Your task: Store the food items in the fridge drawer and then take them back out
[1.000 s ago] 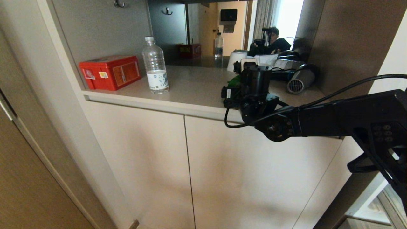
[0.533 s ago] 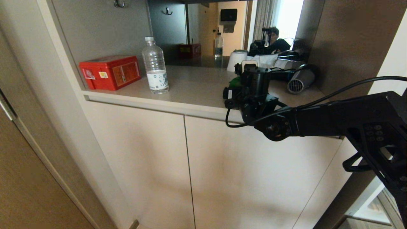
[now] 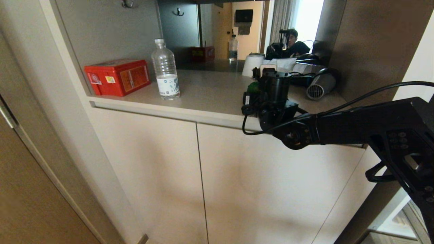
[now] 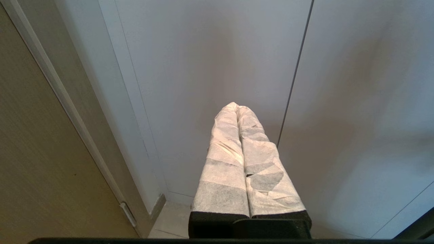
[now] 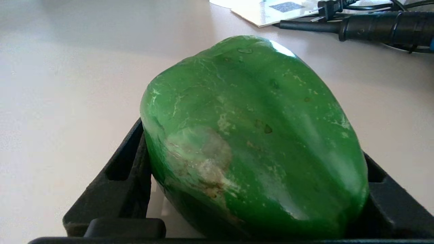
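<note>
1. where the beige cabinet doors [image 4: 210,51] stood nearest, the left gripper [image 4: 237,107] hung idle before them, its wrapped fingers pressed together.
2. above, on the counter [image 3: 210,91], the right gripper [image 3: 263,78] had its jaws set against both flanks of the bell pepper [image 5: 251,135]; it read as a grip, with the pepper low on the counter surface.
3. progress, judged: fridge drawer and potato were in no view, so whether the pepper was yet to be stored or already taken back out could not be told.
4. further back, the water bottle [image 3: 165,70] bore a white label with a blue mark, unreadable.
5. the red box [image 3: 117,76] carried stickers, with no text legible.
6. a printed paper [image 5: 271,9] lay beyond the pepper, its writing too small to read.
</note>
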`<state>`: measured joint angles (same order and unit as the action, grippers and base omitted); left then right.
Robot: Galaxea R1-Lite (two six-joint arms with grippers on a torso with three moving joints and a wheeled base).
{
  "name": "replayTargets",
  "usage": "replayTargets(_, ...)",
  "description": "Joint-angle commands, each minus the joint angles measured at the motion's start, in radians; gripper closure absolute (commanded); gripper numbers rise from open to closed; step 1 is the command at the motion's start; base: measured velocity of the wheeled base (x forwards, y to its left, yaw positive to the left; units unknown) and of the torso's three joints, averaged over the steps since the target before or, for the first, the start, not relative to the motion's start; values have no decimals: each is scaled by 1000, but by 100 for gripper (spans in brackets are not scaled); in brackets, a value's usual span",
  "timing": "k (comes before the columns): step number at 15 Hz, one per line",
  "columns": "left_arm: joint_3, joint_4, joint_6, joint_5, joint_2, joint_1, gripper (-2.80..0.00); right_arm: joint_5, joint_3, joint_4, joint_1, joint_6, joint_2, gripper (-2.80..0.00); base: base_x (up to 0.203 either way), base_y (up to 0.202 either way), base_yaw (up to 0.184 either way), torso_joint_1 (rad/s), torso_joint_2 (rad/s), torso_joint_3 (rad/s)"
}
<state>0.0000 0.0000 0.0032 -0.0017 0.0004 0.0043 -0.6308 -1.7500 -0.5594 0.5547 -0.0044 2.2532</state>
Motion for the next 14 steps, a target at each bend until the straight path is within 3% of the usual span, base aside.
replayTargets(1,0,0,0,0,0,0,0,-5,3,-2,1,-1,-20,0,0,0,0,0,0,0)
replayTargets(5,0,0,0,0,0,0,0,-6,32,4,5,-3,-104,0,0,0,0,0,0,0)
replayTargets(8,0,0,0,0,0,0,0,-7,133,5,11,-1,-198,0,0,0,0,0,0,0)
replayTargets(14,0,0,0,0,0,0,0,-31,578,-2,50,13,-522,0,0,0,0,0,0,0)
